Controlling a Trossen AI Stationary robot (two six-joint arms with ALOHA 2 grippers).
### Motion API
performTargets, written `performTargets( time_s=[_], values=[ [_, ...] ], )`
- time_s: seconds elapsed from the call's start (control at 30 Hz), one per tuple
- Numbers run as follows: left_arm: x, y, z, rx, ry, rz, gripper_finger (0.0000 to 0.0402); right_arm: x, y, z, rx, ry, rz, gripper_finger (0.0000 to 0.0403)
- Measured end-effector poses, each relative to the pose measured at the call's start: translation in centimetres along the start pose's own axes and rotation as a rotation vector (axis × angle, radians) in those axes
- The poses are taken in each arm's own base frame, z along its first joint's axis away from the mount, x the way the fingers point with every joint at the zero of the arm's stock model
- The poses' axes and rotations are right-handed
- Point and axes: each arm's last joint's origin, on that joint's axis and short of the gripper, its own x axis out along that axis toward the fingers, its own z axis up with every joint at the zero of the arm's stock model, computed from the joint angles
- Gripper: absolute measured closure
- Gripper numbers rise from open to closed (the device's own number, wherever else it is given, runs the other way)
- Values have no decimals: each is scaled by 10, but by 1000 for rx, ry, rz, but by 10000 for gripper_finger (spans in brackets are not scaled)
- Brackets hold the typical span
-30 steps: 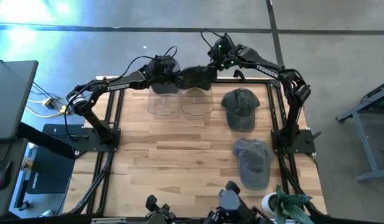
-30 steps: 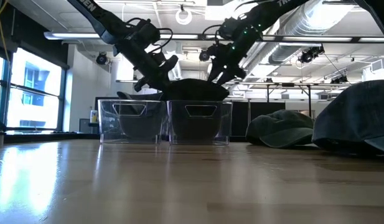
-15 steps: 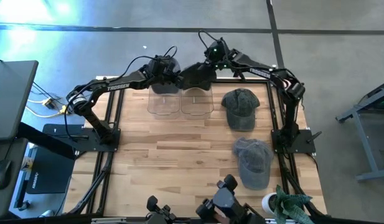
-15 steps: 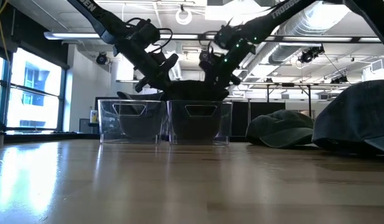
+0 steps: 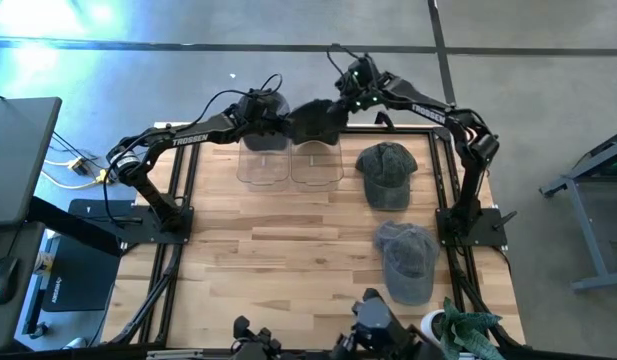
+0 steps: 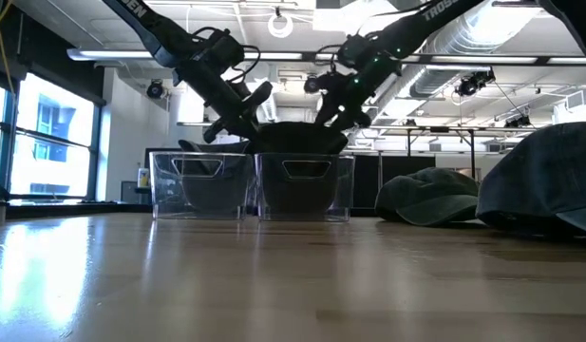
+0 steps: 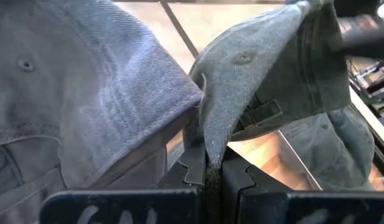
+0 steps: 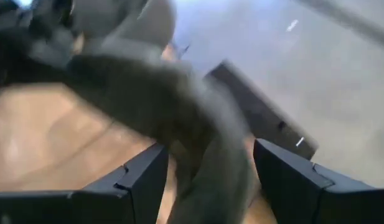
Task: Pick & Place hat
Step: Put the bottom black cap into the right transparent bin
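Note:
A dark grey hat [image 5: 313, 122] hangs over the right one of two clear bins [image 5: 318, 170] at the table's far edge, with my left gripper [image 7: 211, 163] shut on it. My right gripper [image 8: 207, 180] is open at the hat's far right side. Its fingers stand on either side of a blurred fold of the hat [image 8: 210, 155]. Another grey hat [image 7: 73, 81] fills the left bin [image 5: 264, 168]. My left gripper pinches the lower edge of the hat's crown [image 7: 209, 146] between its two fingers and comes at it slanting down from the table's left. The hat is lifted, its top button [image 7: 244, 59] and back strap [image 7: 260, 112] in view, just above the right bin. My right gripper has hat cloth between its open fingers; whether they touch it I cannot tell.
Two more grey hats lie on the table's right side, one behind the other [image 5: 388, 175] [image 5: 408, 262]. The near left part of the wooden table [image 5: 248, 260] is bare. A plant [image 5: 468, 328] stands at the near right corner.
My right gripper swung a little toward the table's left over the hat, then came back to the right, staying open. My left gripper rolled slightly about its own line, still shut on the hat, which stays over the right bin.

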Motion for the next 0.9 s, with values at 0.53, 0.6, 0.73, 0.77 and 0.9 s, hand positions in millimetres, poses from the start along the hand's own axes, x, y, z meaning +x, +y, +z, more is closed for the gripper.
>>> performTargets(
  time_s=[0.53, 0.6, 0.73, 0.77, 0.9],
  values=[
    [0, 1, 1, -64, -10, 20, 395, -6, -5, -27, 100, 269, -11, 291],
    [0, 4, 2, -91, -8, 17, 395, -6, -5, -26, 100, 260, -10, 335],
    [0, 11, 6, -157, 1, 3, 395, -7, -4, -20, 92, 222, -4, 392],
    [0, 13, 7, -161, -1, 5, 395, -7, -4, -19, 107, 214, -2, 387],
    [-1, 17, 8, -175, -1, 16, 386, -7, -10, -16, 138, 179, 1, 385]
  ],
)
